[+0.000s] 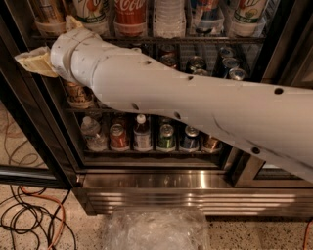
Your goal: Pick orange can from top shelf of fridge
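My white arm (195, 107) crosses the view from lower right to upper left, in front of the open fridge (161, 180). The gripper (33, 63) shows as a beige tip at the arm's left end, just below the left end of the top shelf (195, 38). A shiny orange-copper can (46, 10) stands in a clear bin at that shelf's far left, cut off by the top edge, above and slightly right of the gripper. The gripper holds nothing that I can see.
On the top shelf stand a Coca-Cola can (129, 12), a stack of empty clear plastic bins and other cans. A dull brown can (78, 93) sits under the arm. Cans and small bottles line the bottom rack (146, 139). Cables (29, 219) and crumpled plastic (156, 229) lie on the floor.
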